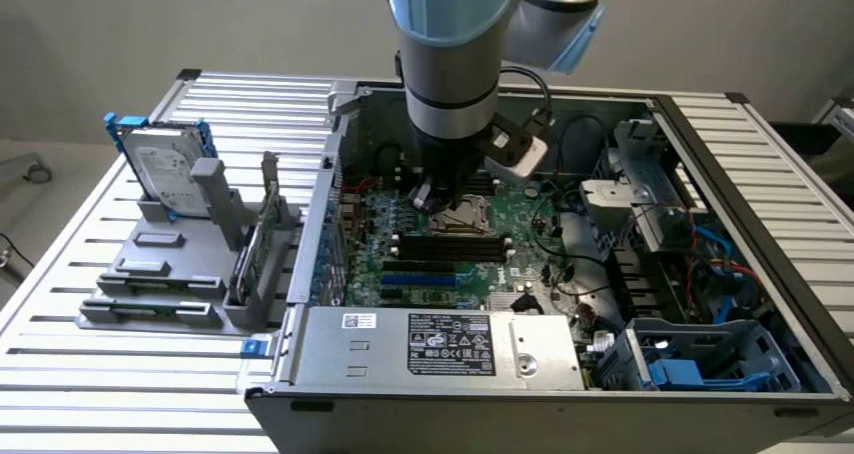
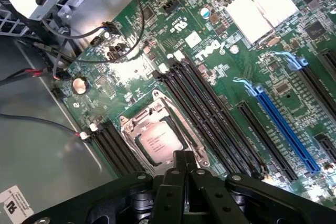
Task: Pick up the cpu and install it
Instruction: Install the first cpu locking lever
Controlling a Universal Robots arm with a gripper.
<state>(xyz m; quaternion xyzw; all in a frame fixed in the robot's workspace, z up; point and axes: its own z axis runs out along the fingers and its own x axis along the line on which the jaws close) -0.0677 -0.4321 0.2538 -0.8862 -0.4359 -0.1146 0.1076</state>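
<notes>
The cpu [image 2: 157, 142], a small silver-grey square chip, lies inside the metal-framed socket [image 2: 134, 124] on the green motherboard [image 2: 131, 77]. My gripper [image 2: 182, 165] hangs just above one edge of the socket, its black fingers pressed together and shut, with nothing between them. In the exterior view the gripper [image 1: 438, 196] reaches down into the open computer case [image 1: 747, 204], right over the socket [image 1: 470, 215].
Black memory slots [image 2: 210, 114] and blue card slots [image 2: 278, 114] flank the socket. Loose cables [image 2: 79, 35] run nearby. Outside the case, a hard drive [image 1: 167, 164] and memory sticks [image 1: 260, 239] stand in a grey holder. The power supply [image 1: 441, 344] sits at the case's front.
</notes>
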